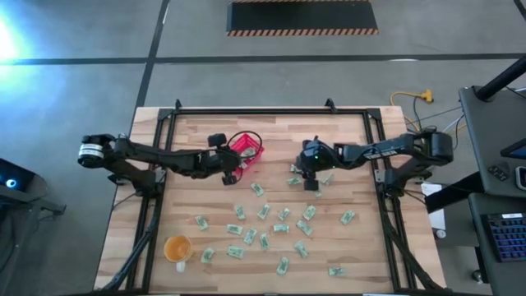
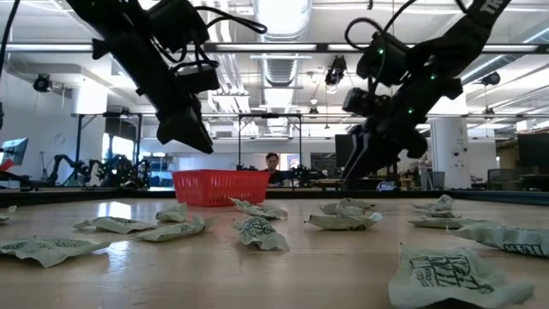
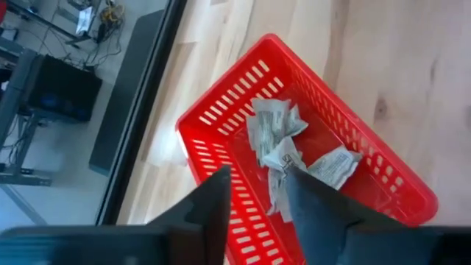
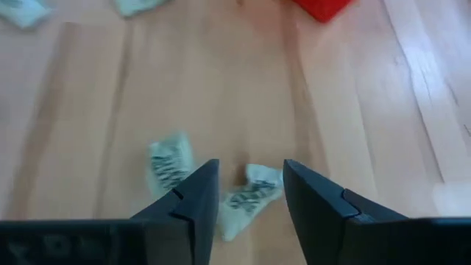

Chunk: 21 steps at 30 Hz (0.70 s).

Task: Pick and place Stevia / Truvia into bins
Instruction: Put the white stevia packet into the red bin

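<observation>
The red basket (image 1: 246, 149) stands on the wooden table, toward its far edge. My left gripper (image 3: 257, 173) hangs open right over it. Several crumpled pale green and white packets (image 3: 276, 126) lie inside, one of them (image 3: 281, 171) just past the fingertips. My right gripper (image 4: 250, 165) is open, low over the table to the right of the basket. Its fingers stand either side of one packet (image 4: 249, 197), and another packet (image 4: 171, 165) lies beside it. Many more packets (image 1: 265, 226) lie scattered across the near half of the table.
An orange cup (image 1: 177, 247) stands near the table's front left corner. A black frame (image 1: 271, 112) runs around the table's far and side edges. Bare wood lies between the basket and my right gripper (image 1: 311, 181).
</observation>
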Tool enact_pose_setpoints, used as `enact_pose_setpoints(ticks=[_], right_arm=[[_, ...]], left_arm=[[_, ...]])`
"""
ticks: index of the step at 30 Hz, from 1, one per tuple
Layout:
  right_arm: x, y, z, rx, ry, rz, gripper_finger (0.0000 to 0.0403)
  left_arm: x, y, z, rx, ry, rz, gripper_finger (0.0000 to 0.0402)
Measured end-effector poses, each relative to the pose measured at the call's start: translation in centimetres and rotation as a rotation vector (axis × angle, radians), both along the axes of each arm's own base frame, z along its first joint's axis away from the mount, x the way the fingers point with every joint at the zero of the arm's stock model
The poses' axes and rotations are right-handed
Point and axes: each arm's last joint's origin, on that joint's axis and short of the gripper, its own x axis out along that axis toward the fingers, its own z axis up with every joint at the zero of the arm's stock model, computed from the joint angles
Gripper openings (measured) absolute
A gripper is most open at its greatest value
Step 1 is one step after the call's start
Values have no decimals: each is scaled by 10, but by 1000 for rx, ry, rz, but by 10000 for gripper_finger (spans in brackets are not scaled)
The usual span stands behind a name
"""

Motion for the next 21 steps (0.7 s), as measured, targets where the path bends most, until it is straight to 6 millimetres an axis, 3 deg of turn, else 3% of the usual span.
enact_pose_setpoints(ticks=[5, 13, 17, 21], right_arm=[[7, -11, -10, 11, 55, -64, 159], [12, -16, -23, 35, 127, -83, 156], [12, -16, -23, 24, 131, -63, 137], [11, -16, -22, 2, 141, -33, 90]], left_arm=[[-2, -5, 6, 1, -22, -19, 154], [-9, -17, 18, -28, -61, -33, 158], [-15, -22, 26, -31, -100, -55, 158], [-23, -28, 36, -58, -152, -51, 158]])
